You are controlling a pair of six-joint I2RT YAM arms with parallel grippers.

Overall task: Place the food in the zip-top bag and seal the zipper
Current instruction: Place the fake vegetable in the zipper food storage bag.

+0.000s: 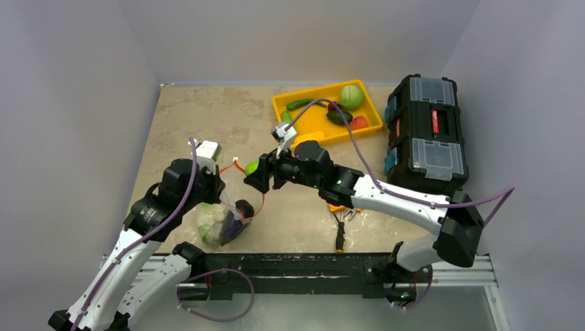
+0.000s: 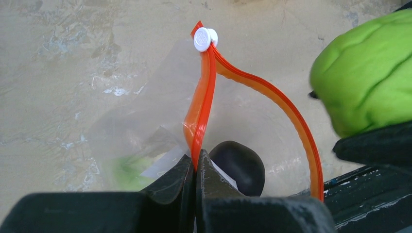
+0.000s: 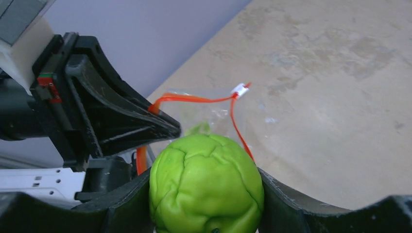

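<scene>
The clear zip-top bag (image 1: 219, 222) lies at the front left with a white cauliflower and a purple eggplant (image 1: 243, 208) inside. Its orange-red zipper (image 2: 210, 82) stands open in a loop, the white slider (image 2: 205, 39) at the far end. My left gripper (image 2: 196, 161) is shut on the near zipper strip and holds the mouth up; it also shows in the top view (image 1: 215, 185). My right gripper (image 3: 206, 180) is shut on a bright green lumpy toy fruit (image 3: 206, 191) just above and to the right of the bag's mouth, as the top view (image 1: 252, 167) shows.
A yellow tray (image 1: 312, 124) at the back holds more green and red toy food. A black toolbox (image 1: 424, 134) stands at the right. A black-and-yellow screwdriver (image 1: 339, 233) and an orange tape measure (image 1: 336, 206) lie under the right arm.
</scene>
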